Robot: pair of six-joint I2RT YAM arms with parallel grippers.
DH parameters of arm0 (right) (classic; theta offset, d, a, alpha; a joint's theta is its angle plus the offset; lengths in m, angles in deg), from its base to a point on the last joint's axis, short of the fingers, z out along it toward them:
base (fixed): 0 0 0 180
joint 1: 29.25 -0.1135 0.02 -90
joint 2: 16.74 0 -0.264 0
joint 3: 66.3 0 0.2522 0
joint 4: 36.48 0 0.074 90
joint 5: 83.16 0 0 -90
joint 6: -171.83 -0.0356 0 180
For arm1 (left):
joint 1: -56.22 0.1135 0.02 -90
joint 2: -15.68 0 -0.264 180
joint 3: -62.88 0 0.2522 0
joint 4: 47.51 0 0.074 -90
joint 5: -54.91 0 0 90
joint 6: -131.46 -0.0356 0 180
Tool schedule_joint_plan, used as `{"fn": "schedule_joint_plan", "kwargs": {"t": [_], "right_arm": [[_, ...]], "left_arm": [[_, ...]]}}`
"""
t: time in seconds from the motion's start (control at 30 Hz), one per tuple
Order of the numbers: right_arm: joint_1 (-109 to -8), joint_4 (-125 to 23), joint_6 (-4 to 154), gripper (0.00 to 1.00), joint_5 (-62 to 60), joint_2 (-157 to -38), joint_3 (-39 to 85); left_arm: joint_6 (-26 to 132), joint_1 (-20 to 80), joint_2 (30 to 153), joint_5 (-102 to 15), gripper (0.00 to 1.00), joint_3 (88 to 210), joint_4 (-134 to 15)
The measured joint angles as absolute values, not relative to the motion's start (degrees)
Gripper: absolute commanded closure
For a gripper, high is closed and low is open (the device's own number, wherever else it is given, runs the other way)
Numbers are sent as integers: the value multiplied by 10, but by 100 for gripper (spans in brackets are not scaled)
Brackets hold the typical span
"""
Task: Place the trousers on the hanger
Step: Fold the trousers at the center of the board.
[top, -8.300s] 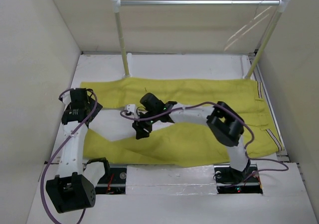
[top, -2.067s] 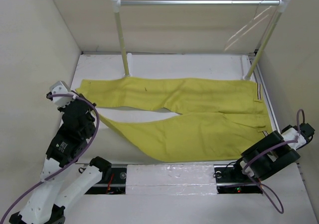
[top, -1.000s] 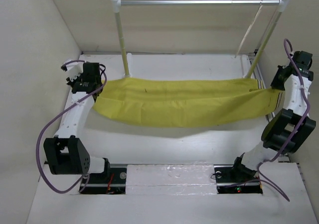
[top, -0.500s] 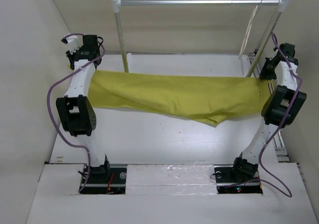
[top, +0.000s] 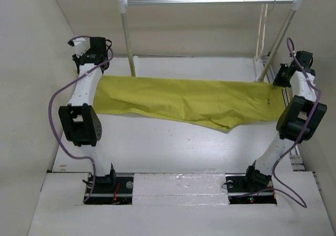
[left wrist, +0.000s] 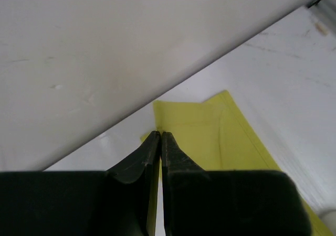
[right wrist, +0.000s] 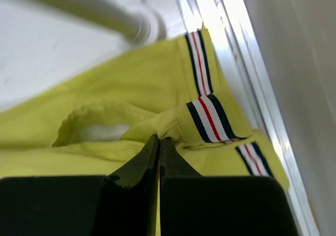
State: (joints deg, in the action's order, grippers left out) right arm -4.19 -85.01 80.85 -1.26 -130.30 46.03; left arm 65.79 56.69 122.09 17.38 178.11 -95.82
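Note:
The mustard-yellow trousers (top: 184,99) hang stretched between my two raised arms, sagging toward the table in the middle. At the left, my left gripper (top: 97,71) is shut on the leg hem (left wrist: 210,136); its fingertips (left wrist: 159,135) pinch the cloth corner. On the right, my right gripper (top: 276,82) is shut on the waistband, beside the striped tabs (right wrist: 209,118); its tips (right wrist: 159,139) press a fold of cloth. The thin cream hanger (top: 261,31) dangles from the right end of the rail, behind the trousers.
A metal rail (top: 210,1) on two white posts (top: 127,42) spans the back of the table. The right post's foot (right wrist: 143,27) is close to my right gripper. Beige walls close in the left, right and back sides.
Over the last second both arms rose and moved back toward the rail, carrying the trousers. One leg now droops in a fold. The hanger has swung to nearly vertical.

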Motion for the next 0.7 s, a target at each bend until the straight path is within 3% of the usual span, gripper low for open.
{"fn": "schedule_joint_plan", "kwargs": {"t": [0.17, 0.37, 0.57, 0.7], "right_arm": [[-33, -814, 801, 100, -42, -1104, 310], [2, -798, 800, 100, -63, -944, 229], [-1, -789, 799, 100, -55, -915, 217], [-2, -788, 793, 100, -65, -1000, 243]], "left_arm": [[675, 563, 1069, 164, 100, 1764, -963], [678, 570, 874, 170, 100, 1732, -958], [660, 572, 806, 209, 100, 1665, -947], [635, 572, 820, 218, 100, 1572, -942]]}}
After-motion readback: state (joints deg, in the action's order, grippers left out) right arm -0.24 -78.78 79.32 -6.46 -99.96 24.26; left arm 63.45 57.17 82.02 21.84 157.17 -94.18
